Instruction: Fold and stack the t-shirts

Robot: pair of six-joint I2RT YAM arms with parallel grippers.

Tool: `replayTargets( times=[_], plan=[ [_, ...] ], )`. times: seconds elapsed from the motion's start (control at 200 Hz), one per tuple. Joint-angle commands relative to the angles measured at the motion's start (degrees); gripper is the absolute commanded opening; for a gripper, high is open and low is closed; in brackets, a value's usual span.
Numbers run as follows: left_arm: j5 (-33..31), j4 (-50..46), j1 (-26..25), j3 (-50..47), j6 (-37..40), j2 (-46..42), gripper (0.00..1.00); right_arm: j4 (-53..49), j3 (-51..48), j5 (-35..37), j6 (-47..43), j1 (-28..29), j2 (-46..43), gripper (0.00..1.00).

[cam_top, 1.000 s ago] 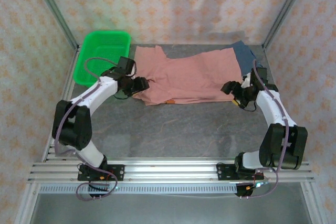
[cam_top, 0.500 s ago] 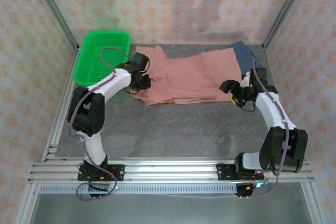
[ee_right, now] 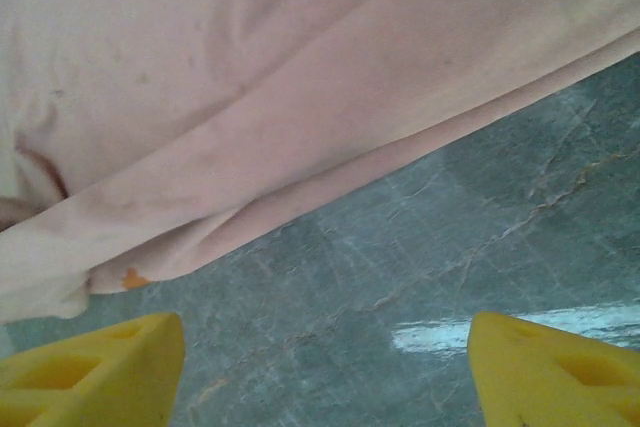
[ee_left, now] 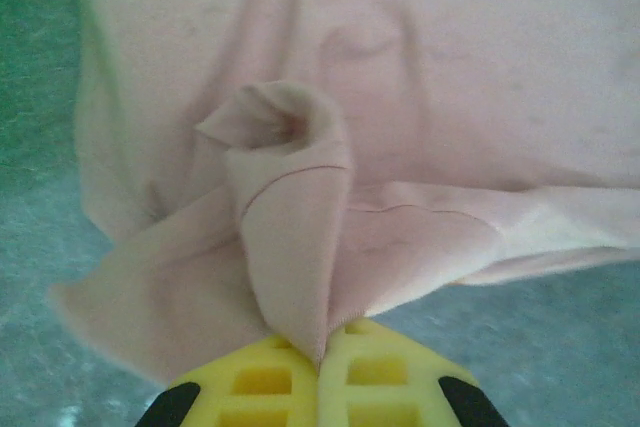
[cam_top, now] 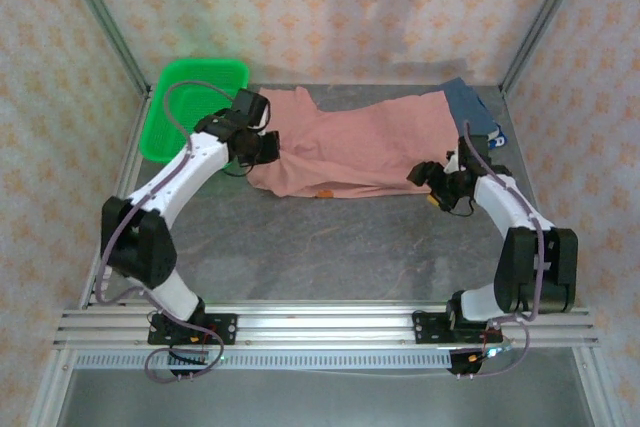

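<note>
**Two T-Shirts, One Pinched**

Two shirts lay at the far side of the table (cam_top: 330, 247). The pink t-shirt (cam_top: 350, 147) ran lengthwise left to right. The blue t-shirt (cam_top: 466, 103) was largely hidden under its right end. The left gripper (ee_left: 320, 359) clamped a pink fold. The right gripper (ee_right: 325, 367) stood wide and empty. One green basket (cam_top: 190, 97) sat far-left.

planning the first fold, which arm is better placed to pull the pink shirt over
Left, probably. The left gripper is shut on a pinch of the pink shirt. The right gripper is open, short of the shirt's near edge, holding nothing; it must grasp first.
</note>
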Motion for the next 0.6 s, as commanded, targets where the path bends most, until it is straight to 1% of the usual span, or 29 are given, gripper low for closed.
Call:
replayTargets(
  times=[0.0,0.12,0.24,0.325,0.37,0.425,0.515,0.59],
  plan=[
    [8.16,-2.49,-0.06,-1.81,-4.75,-4.1,0.0,0.98,1.37,2.27,0.01,0.13,2.19,0.74],
    [14.14,0.84,-0.07,-6.67,-11.33,-8.03,0.0,1.08,1.64,2.19,-0.39,0.11,4.0,0.74],
    [15.76,2.51,-0.06,-11.25,-15.31,-10.12,0.0,1.26,1.73,1.85,-0.42,0.11,5.59,0.73],
    [17.37,5.51,-0.06,-15.27,-17.79,-9.97,0.0,1.22,1.91,1.57,-0.39,0.11,6.37,0.73],
    [17.15,6.82,0.23,-17.13,-18.42,-9.57,0.0,1.27,1.99,1.56,-0.27,0.12,6.55,0.73],
    [16.95,9.32,1.33,-19.62,-18.95,-9.22,0.0,1.16,2.25,1.49,-0.2,0.11,6.85,0.73],
    [18.04,14.88,4.79,-24.37,-20.45,-8.33,0.0,0.7,2.88,1.27,-0.16,0.2,7.32,0.73],
    [17.31,17.43,6.95,-26.36,-19.54,-7.66,0.0,0.05,3.38,1.23,-0.27,0.33,7.38,0.73]
  ],
)
